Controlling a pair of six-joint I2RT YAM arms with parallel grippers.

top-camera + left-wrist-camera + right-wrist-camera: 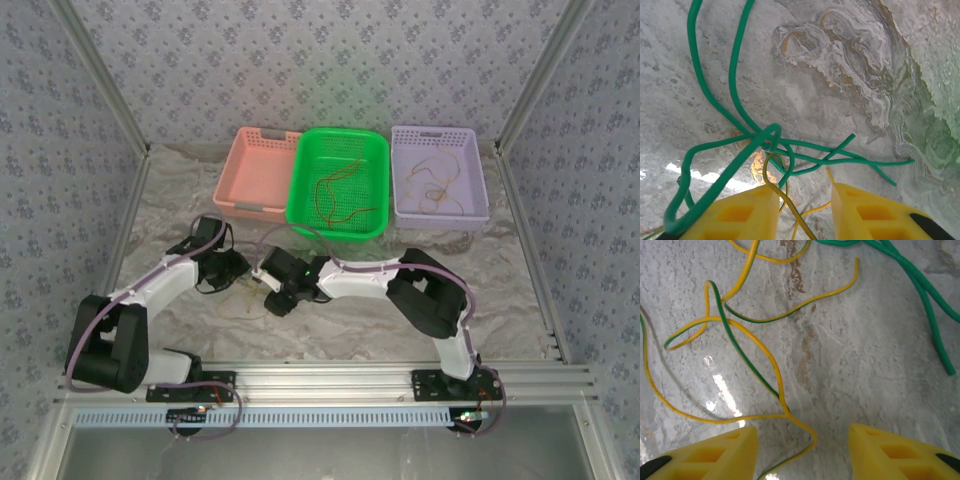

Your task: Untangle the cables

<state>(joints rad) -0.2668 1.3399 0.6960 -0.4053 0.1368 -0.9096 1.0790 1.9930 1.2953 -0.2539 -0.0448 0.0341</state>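
Left tool [805,212] agape, green cable [731,80] draped over finger [735,215]; right tool [802,452] agape, yellow-green cable [775,372] between fingers.

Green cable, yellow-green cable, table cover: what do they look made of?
Green cable: probably plastic-sheathed wire, smooth, faint sheen; it holds springy loops. Yellow-green cable: similar sheath, thinner, yellow with a green stripe. Table cover: wrinkled, glossy sheet with a marble-like print and glare spots; plastic film or coated paper, cannot tell.
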